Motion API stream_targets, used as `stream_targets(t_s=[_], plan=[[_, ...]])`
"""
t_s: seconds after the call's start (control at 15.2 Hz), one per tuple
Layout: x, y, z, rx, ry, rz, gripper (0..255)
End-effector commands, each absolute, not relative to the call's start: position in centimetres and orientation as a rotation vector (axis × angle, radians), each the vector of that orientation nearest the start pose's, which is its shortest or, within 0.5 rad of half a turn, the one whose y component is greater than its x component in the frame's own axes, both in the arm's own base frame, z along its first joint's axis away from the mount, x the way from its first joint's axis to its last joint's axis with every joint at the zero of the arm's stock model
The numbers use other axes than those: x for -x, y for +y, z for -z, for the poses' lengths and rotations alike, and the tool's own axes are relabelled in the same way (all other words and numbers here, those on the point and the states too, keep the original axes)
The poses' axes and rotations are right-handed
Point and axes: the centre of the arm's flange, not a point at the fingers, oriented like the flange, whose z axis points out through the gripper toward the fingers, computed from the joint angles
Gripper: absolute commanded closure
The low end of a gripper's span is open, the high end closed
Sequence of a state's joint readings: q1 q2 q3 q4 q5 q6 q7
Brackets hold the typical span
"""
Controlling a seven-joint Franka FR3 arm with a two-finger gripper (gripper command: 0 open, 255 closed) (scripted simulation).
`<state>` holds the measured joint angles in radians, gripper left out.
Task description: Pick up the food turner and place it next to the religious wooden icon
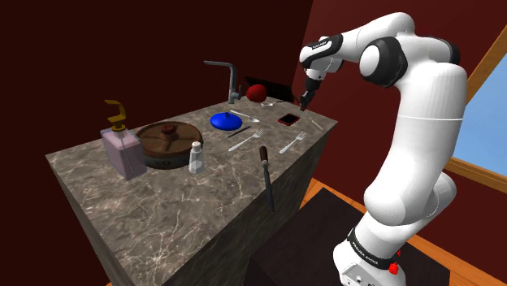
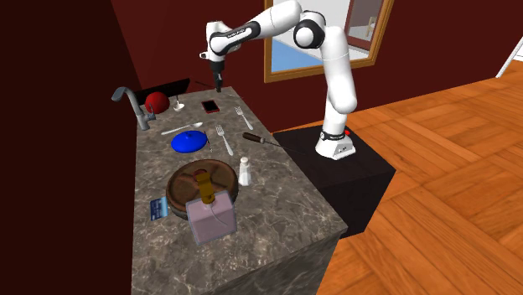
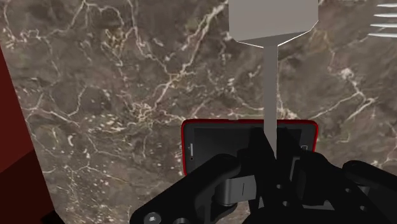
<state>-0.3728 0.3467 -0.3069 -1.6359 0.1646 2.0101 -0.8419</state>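
Over the red phone near one corner of the tabletop, the jaws stand nearly closed. In the wrist view they clasp what looks like the shank of the food turner. Its thin grey shank runs out from between them, across the phone, to a broad flat grey blade, and a fork's tines lie just beside that blade. The turner appears to hang clear of the tabletop, carried by the jaws alone. I judge it light and stiff, not something that bends or breaks. It is smooth and narrow where it is gripped, though, and the blade's weight sits well out from the hold, so it could swivel or slide in the jaws on a quick swing. The shank is a workable place to hold it, since the jaws can close on it. A dark panel leans at the wall behind a red ball; whether that is the icon I cannot tell.
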Motion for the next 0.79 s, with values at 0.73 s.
stream_targets(t_s=[0.73], plan=[[-53.2, -39.0, -36.0, 3.131, -0.18, 0.104, 255]])
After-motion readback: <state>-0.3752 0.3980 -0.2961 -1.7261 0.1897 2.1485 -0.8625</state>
